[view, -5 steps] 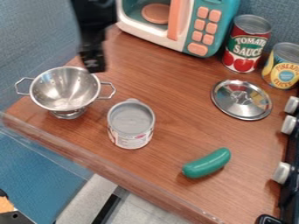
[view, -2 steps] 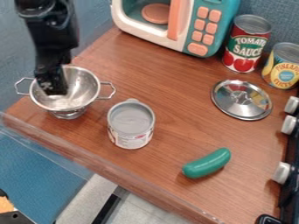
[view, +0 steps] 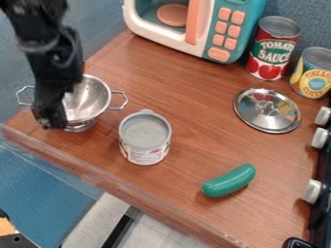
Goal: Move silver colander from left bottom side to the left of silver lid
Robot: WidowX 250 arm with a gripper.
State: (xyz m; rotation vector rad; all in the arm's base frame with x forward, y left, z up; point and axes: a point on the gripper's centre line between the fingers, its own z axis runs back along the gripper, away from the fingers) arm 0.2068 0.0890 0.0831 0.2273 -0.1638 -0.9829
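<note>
The black hand (view: pixel 53 115) hangs at the left of the frame, covering part of the silver colander (view: pixel 95 99); whether it is wide or narrow cannot be told. The colander stands upright on the tabletop (view: pixel 194 133), with the silver lid (view: pixel 266 110) well apart at right.

The colander (view: pixel 96 99) is of shiny, smooth metal. The lid (view: pixel 259 112) is also of polished metal. The near can (view: pixel 144 132) has a dull grey metal end and a glossy label. The table (view: pixel 188 140) looks like smooth brown wood with light shine. The pickle (view: pixel 229 180) is of glossy green plastic. The microwave (view: pixel 217 29) seems of smooth plastic. The blue wall (view: pixel 107 14) has a matt, cloth-like surface.
</note>
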